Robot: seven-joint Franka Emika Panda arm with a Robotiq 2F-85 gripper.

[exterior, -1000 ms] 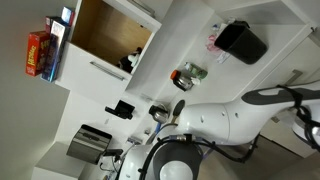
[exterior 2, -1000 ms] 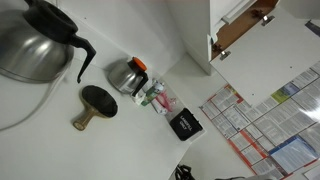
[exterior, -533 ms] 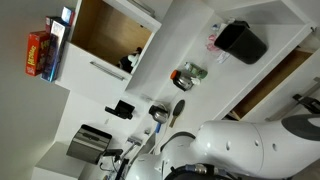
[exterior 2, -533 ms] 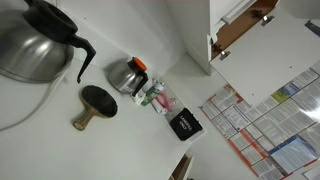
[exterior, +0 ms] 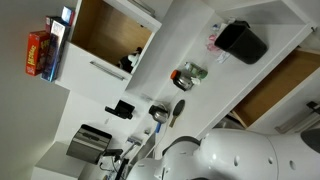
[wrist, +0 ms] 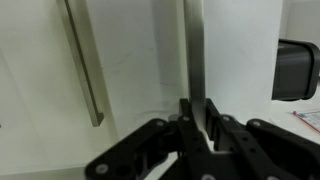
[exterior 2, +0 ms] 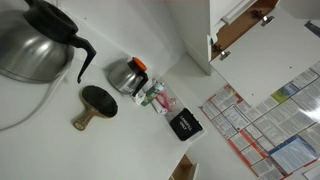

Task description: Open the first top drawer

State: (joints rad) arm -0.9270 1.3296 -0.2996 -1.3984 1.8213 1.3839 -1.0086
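Note:
In the wrist view my gripper (wrist: pixel 197 112) is shut on the long slim silver bar handle (wrist: pixel 195 45) of the first top drawer, whose white front (wrist: pixel 240 60) fills the view. In an exterior view the drawer stands pulled out under the counter and shows its brown wood inside (exterior: pixel 285 85). A brown sliver of it also shows at the bottom edge of an exterior view (exterior 2: pixel 184 168). My white arm (exterior: pixel 250 155) fills the lower part of the other exterior view, and the gripper just shows at its right edge.
A similar bar handle (wrist: pixel 85 60) sits on the neighbouring white front. On the counter are a black box (exterior: pixel 243 42), a small kettle (exterior: pixel 188 74) and a wooden paddle (exterior: pixel 172 110). A wood-lined upper cabinet (exterior: pixel 110 35) stands open. A large coffee pot (exterior 2: pixel 35 45) is near the camera.
The drawer has come further out: more of its brown wood inside shows in both exterior views. My arm has moved with it and now fills more of the frame's bottom.

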